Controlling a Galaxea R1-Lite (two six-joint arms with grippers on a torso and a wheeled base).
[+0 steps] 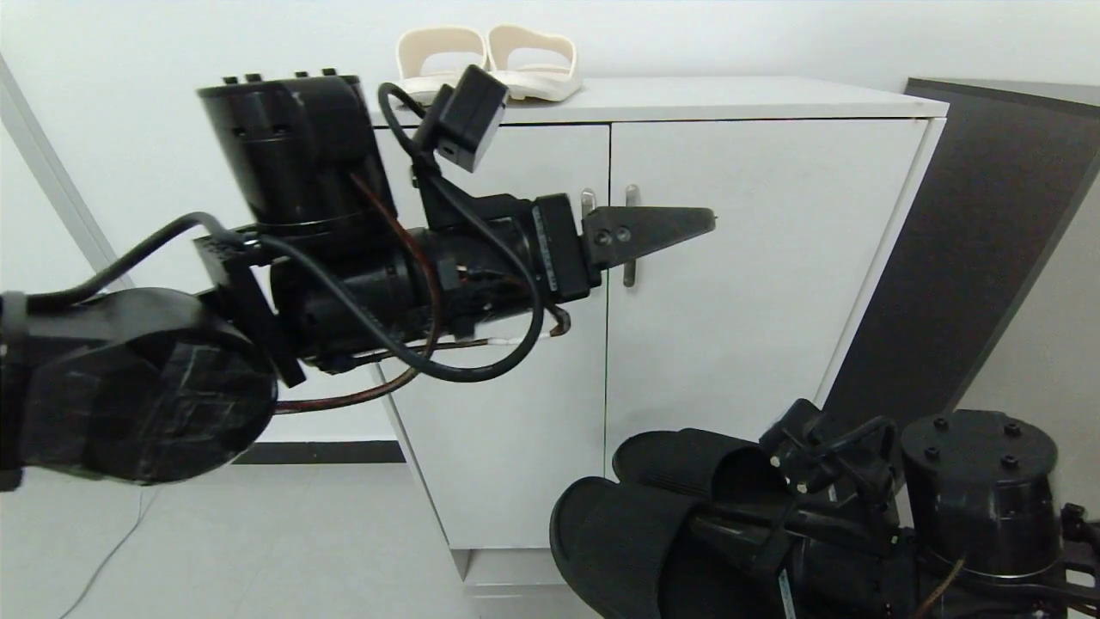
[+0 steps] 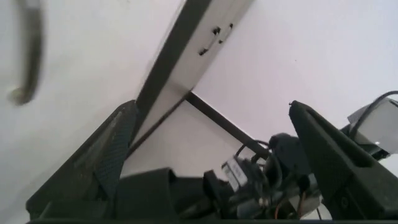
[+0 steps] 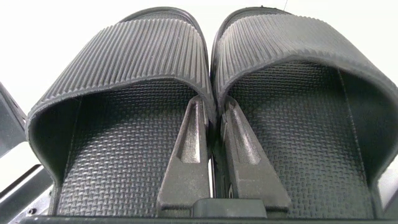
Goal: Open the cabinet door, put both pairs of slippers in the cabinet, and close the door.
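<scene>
Right jaws clamp black slippers by adjoining inner edges; left jaws gape near the door handle.

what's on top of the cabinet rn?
One pair of cream slippers, side by side on the cabinet top toward its left end. The left arm's wrist camera covers part of one slipper's front edge. The black slippers are held in the right end effector, low down.

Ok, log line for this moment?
cabinet doors: closed | left gripper: open, by door handles | right gripper: shut on black slippers | cream slippers: on cabinet top
</scene>
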